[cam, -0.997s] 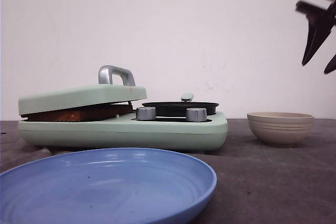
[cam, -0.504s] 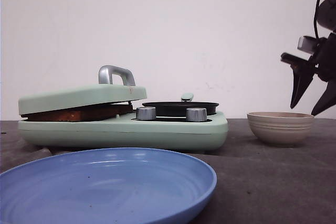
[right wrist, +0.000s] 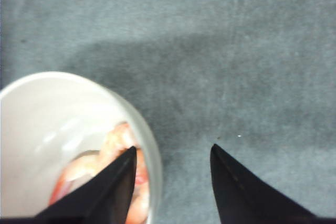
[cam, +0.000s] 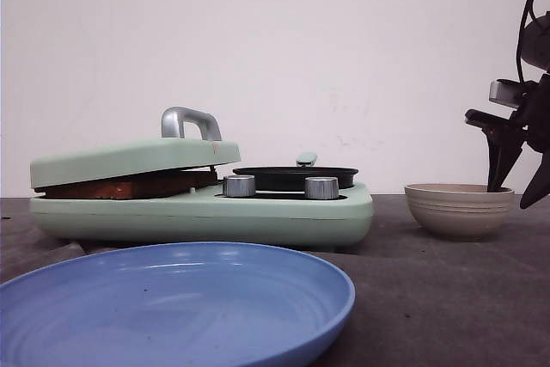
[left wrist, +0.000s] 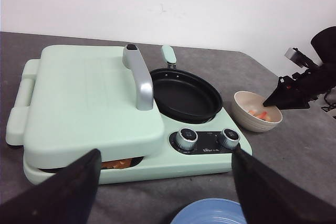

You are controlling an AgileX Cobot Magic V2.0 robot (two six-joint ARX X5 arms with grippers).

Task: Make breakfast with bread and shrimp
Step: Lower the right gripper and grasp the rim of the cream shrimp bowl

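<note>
Shrimp (left wrist: pixel 259 113): pinkish-orange pieces inside the bowl (cam: pixel 459 210), toward the table's right edge.
Bread (cam: pixel 125 186): browned slice clamped under the closed lid (left wrist: pixel 89 95), left half of the green cooker (cam: pixel 284 221); second slice not discernible.
Right gripper (right wrist: pixel 170 174): jaws apart, straddling the bowl rim, one finger over the shrimp, the other outside above the bare table (right wrist: pixel 236 51); nothing held.
Left gripper (left wrist: pixel 163 190): jaws wide apart, empty, raised above the table's front edge.
Pan (left wrist: pixel 186 94): black, empty, right half of cooker.
Knobs (cam: pixel 239 186): two, silver, before the pan.
Plate (cam: pixel 172 302): blue, at front edge.
</note>
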